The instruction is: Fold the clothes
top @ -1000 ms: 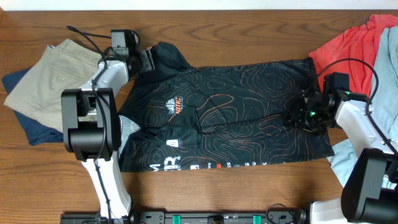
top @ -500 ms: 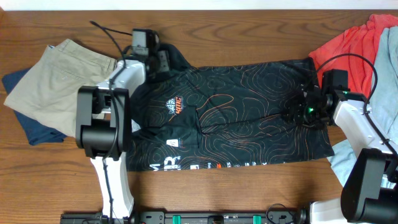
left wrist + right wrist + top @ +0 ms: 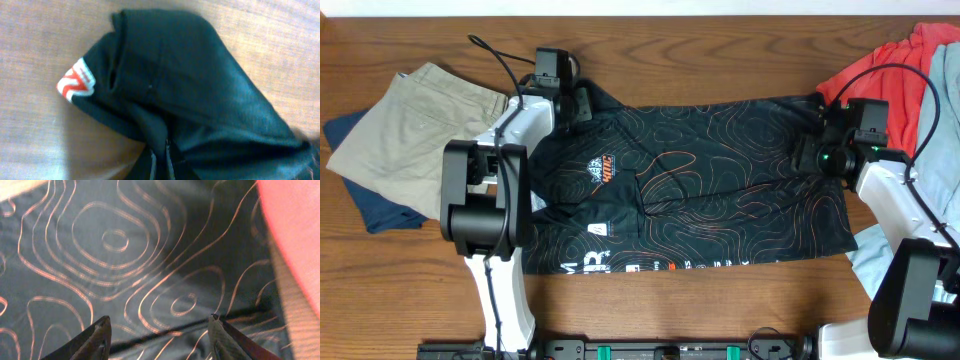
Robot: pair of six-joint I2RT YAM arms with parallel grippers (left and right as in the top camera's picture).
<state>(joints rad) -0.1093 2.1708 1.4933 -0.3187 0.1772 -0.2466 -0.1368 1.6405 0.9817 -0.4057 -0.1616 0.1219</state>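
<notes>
The clothes, a black jersey (image 3: 700, 190) with orange contour lines, lie spread flat across the middle of the table. My left gripper (image 3: 585, 100) is at the jersey's far left corner and is shut on a fold of the black cloth (image 3: 200, 90). Its jaws meet at the bottom of the left wrist view (image 3: 161, 161), near a red and white logo patch (image 3: 76, 82). My right gripper (image 3: 810, 155) hovers open over the jersey's right end. In the right wrist view (image 3: 159, 330) only patterned cloth (image 3: 115, 255) lies between its fingers (image 3: 97, 337).
Khaki shorts (image 3: 410, 125) lie on a dark blue garment (image 3: 375, 205) at the left. A red shirt (image 3: 890, 70) (image 3: 295, 230) and a pale blue garment (image 3: 945, 110) are piled at the right edge, close to my right arm. Bare wood (image 3: 720, 300) shows along the front.
My left gripper moved right to the jersey's far left corner and shut on the cloth. My right gripper opened wider and shifted toward the jersey's far right corner.
</notes>
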